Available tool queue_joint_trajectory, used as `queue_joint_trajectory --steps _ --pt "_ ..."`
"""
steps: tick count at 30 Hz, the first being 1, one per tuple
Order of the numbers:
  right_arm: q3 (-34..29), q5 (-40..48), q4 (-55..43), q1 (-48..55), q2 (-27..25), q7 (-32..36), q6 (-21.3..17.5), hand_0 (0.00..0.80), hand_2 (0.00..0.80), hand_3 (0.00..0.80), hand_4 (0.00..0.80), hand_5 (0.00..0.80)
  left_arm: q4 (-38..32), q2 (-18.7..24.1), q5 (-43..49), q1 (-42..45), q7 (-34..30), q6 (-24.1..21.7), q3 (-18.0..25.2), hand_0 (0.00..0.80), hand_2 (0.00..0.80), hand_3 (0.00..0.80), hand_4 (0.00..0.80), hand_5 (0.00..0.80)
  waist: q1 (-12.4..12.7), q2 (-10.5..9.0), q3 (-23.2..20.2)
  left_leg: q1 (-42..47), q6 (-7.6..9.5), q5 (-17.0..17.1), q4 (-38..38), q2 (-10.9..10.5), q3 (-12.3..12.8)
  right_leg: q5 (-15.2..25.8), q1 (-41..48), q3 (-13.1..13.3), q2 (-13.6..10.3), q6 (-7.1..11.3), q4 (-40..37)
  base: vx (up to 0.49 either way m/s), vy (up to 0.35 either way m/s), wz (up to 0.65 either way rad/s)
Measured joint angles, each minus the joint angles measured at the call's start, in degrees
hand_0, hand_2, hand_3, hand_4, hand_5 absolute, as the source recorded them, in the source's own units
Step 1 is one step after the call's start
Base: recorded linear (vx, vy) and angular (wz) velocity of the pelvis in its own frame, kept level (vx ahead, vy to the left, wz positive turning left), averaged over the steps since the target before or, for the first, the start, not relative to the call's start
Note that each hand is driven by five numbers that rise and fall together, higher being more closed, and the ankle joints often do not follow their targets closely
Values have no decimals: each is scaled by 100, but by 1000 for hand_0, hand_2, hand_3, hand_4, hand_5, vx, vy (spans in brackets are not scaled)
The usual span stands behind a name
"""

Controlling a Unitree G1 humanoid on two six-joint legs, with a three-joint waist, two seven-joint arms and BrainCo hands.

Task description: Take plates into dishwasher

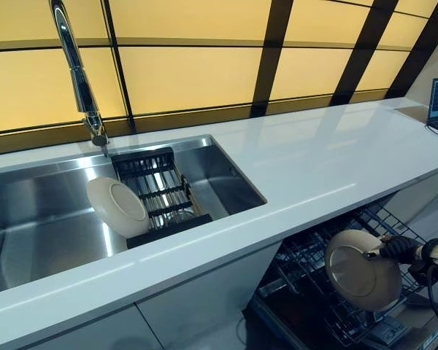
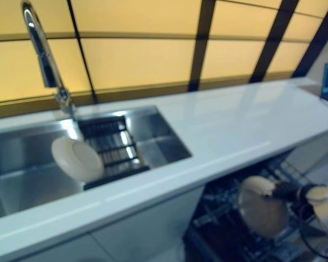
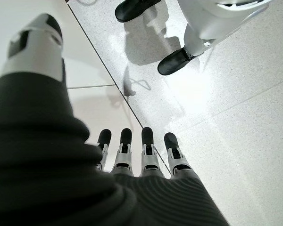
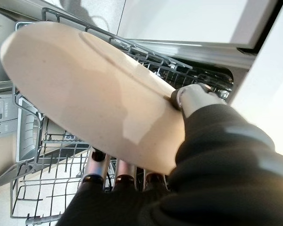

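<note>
Holding a beige plate (image 1: 361, 271) pinched in its fingers, the right hand (image 1: 403, 249) hovered over the dishwasher rack (image 4: 47, 155); next, slotting it upright.

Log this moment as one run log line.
step: loading plate | right robot hand: pinching beige plate over dishwasher rack | left robot hand: open, idle near floor | remaining: white plate in sink rack

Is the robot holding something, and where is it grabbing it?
Yes. The right hand pinches a round beige plate by its rim, thumb on top, fingers underneath, over the dishwasher rack. The left hand holds nothing.
</note>
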Motion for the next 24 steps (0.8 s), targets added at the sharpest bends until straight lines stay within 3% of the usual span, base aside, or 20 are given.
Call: queue_joint_trajectory --steps 12,24 --pt "400 -1104 13 30 747 -623 -120 800 800 800 800 800 -138 -174 -509 39 152 -351 16 0 0 0 0 0 40 211 109 -22 -1 1 -1 8 -66 -1 -4 -38 -3 -2 -2 -13 -2 1" --pt "983 -1571 831 -137 1357 -1400 -281 800 800 800 800 800 -352 -249 -527 -36 160 -370 0 0 0 0 0 0 315 371 144 -116 0 15 5 13 -231 -8 -35 -193 -18 -33 -3 -12 -3 6"
